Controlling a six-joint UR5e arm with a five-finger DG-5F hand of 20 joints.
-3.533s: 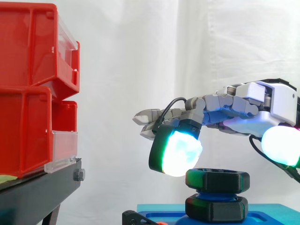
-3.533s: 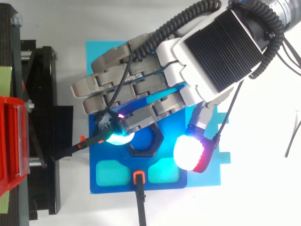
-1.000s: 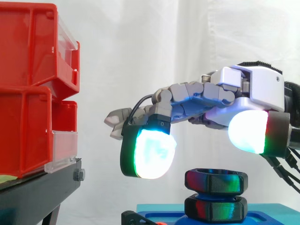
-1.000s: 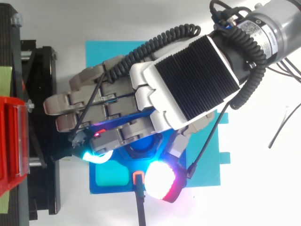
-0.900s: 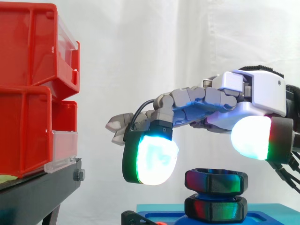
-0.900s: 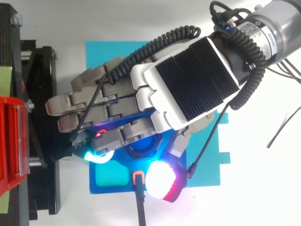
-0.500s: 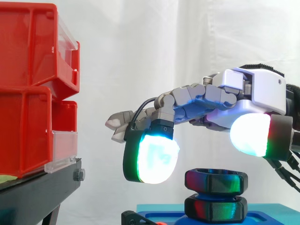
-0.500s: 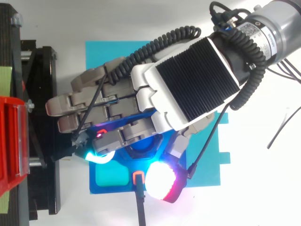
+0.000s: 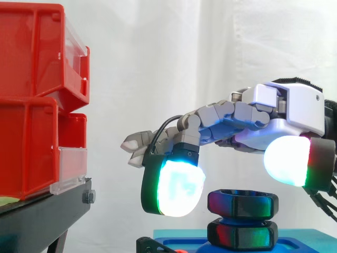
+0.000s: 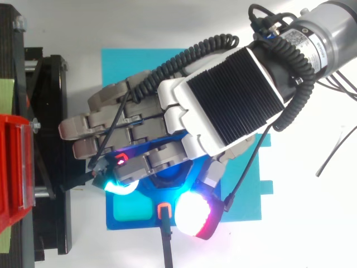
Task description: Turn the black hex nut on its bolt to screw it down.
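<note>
The black hex nut (image 9: 243,203) sits high on its blue bolt, above a second black hex piece (image 9: 242,233) at the bolt's foot on the blue fixture (image 10: 146,222). My hand (image 9: 295,108) hovers just over the nut with its fingers spread and relaxed, holding nothing. One glowing white-green pad (image 9: 176,184) hangs left of the nut, apart from it. The thumb's white-red pad (image 9: 289,161) hangs above the nut's right side. From above, my hand (image 10: 228,106) covers most of the nut and bolt.
Red bins (image 9: 31,105) are stacked on a black stand (image 9: 47,211) at the left, close to the fingertips. The blue fixture lies on a cyan sheet (image 10: 120,67). A black clamp with an orange tip holds the fixture's near edge.
Since 3.5 s ago my hand has shifted left over the nut. In the last second it drifted slightly right and down. The nut looks unmoved.
</note>
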